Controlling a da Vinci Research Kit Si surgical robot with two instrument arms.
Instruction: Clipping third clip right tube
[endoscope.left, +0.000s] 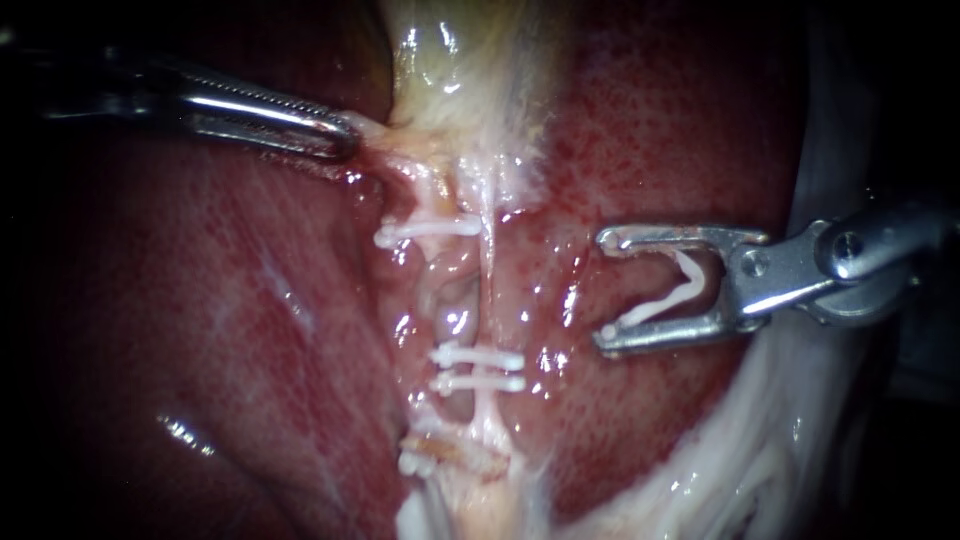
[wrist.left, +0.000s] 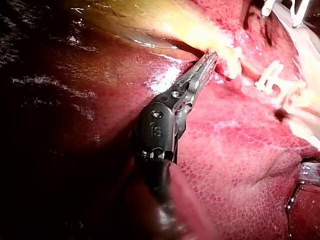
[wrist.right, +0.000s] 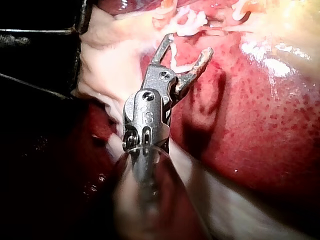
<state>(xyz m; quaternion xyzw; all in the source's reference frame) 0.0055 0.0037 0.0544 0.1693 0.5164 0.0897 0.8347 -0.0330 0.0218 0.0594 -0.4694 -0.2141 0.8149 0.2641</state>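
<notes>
As the right instrument's hand (endoscope.left: 605, 289) stands wide, holding an open clip (endoscope.left: 672, 292) between its jaws, the right tube (endoscope.left: 488, 290) lies just ahead of its tips, untouched. The step looks like the approach. The clip is loaded but not yet around the tube. Next, the hand would need to advance until the clip straddles the bare stretch between the upper clip (endoscope.left: 430, 230) and the set pair (endoscope.left: 480, 357), then close. Farther out, the left instrument's hand (endoscope.left: 340, 135) is clamped on pale tissue (endoscope.left: 372, 128), drawing it taut. The endoscope shows the gap to the tube. The right wrist view shows the clip's seating from behind. The left wrist view shows that hand's bite.
</notes>
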